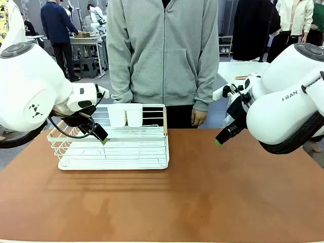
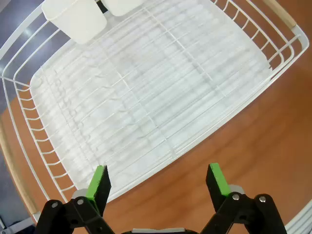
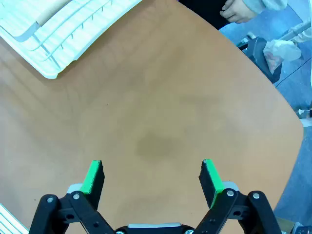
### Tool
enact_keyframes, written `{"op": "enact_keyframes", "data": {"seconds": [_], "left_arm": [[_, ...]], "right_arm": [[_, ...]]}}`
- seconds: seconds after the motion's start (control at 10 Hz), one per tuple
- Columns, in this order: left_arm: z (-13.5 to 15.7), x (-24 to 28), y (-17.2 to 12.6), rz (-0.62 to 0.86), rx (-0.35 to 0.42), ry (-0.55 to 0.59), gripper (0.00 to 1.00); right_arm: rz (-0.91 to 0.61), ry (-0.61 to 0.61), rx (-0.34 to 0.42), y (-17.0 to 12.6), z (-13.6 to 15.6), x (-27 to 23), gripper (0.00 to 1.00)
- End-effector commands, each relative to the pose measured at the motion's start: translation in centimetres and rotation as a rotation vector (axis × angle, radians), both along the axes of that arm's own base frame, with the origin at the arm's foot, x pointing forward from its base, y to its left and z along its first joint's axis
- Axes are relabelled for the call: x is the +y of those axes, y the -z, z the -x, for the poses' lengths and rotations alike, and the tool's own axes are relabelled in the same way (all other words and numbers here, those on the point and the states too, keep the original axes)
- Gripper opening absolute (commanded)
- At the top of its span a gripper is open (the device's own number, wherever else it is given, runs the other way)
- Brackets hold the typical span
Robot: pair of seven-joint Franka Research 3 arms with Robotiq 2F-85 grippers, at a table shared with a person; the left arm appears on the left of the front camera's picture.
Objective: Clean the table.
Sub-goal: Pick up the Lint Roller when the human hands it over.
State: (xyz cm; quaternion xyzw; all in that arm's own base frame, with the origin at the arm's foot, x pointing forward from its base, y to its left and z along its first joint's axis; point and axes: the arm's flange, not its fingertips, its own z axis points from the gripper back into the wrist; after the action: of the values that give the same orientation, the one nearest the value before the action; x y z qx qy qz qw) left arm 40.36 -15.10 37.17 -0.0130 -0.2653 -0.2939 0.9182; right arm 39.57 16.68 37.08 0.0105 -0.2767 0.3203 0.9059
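2 pincers gape empty, the left gripper (image 2: 158, 178) above the white dish rack (image 1: 114, 164) at the far left of the table (image 1: 202, 192), the right gripper (image 3: 152, 173) above its bare top; seemingly just that rack with 2 cups (image 1: 134, 115) remains.

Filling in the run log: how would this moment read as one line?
left gripper: open, over rack edge | right gripper: open, over table | person: standing at far side
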Motion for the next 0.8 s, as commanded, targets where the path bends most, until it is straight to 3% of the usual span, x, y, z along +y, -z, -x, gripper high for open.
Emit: {"op": "enact_keyframes", "data": {"seconds": [0.0, 0.7], "left_arm": [[0.01, -0.02, 0.00, 0.000, 0.000, 0.000, 1.00], [0.01, -0.02, 0.00, 0.000, 0.000, 0.000, 1.00]], "right_arm": [[0.000, 0.000, 0.000, -0.01, 0.00, 0.00, 1.00], [0.000, 0.000, 0.000, -0.01, 0.00, 0.00, 1.00]]}}
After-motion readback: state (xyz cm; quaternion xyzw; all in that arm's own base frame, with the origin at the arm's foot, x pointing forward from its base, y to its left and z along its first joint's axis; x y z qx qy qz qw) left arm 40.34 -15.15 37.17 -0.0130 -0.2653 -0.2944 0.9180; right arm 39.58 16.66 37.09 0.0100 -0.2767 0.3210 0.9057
